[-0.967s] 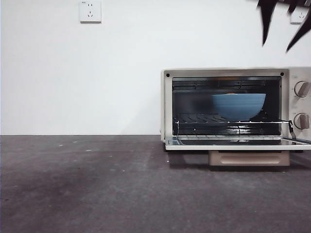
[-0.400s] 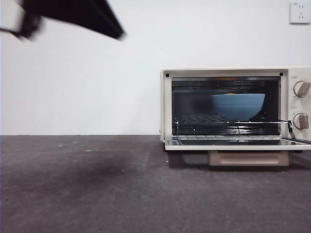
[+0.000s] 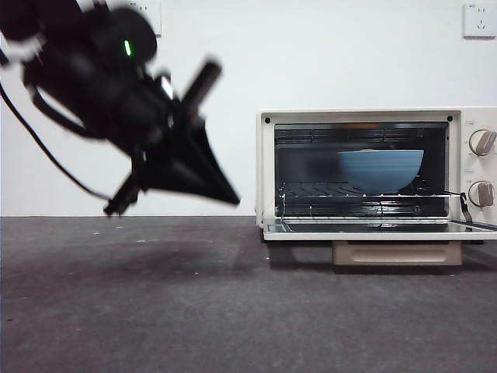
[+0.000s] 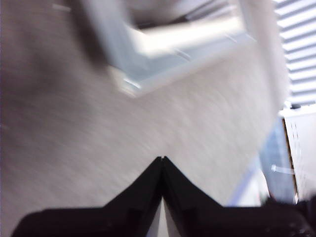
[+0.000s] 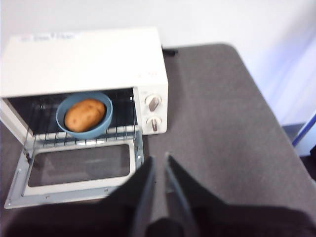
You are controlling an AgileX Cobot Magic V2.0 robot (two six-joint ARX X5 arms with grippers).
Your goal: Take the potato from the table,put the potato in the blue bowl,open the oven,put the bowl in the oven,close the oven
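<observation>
Left gripper [image 3: 225,194]: its jaws meet at the tips and carry nothing; we see it at middle left of the front view, above the table [image 3: 155,303]. Right gripper [image 5: 159,163]: jaws nearly closed, empty, high over the scene. The potato [image 5: 85,114] lies in the blue bowl [image 3: 380,169], which sits on the rack inside the oven [image 3: 373,116]. The door [image 3: 380,230] hangs flat open. We judge closing comes next: get under the door's front edge and lift evenly.
</observation>
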